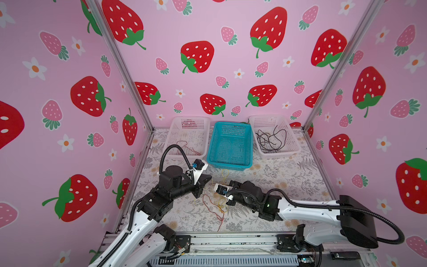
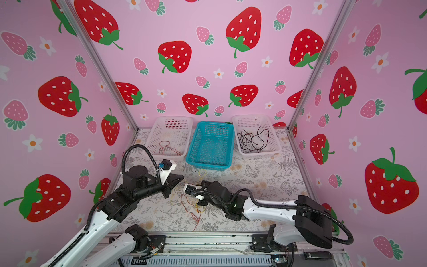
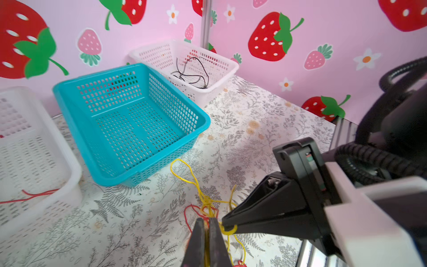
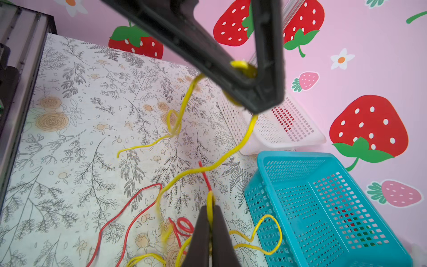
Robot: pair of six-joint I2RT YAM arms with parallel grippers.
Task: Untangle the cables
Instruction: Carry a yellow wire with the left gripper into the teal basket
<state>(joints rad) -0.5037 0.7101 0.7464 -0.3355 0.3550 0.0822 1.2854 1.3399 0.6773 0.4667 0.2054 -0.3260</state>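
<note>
Gripping the same thin yellow cable (image 4: 221, 159) at two spots, both grippers are clenched well above the floral-patterned table cover (image 1: 288, 180). The left gripper (image 3: 207, 220) has its black fingers pressed together on a yellow strand, with red loops bunched right at its tip. The right gripper (image 4: 210, 208) likewise pinches a yellow strand, and a red end pokes out just beyond it. In the right wrist view the yellow cable sags in a slack curve from one pair of jaws to the other, and its loose ends curl onto the table. A thin red cable (image 4: 136, 195) is snarled with it and trails across the table toward the front edge. This knot sits between the two grippers, near the front of the empty blue perforated plastic basket (image 1: 228, 164). On the left, the white perforated basket (image 1: 172, 136) holds another thin red wire (image 3: 32, 197). The white perforated basket on the right (image 1: 279, 153) holds a loose heap of thin black cables (image 2: 246, 139).
</note>
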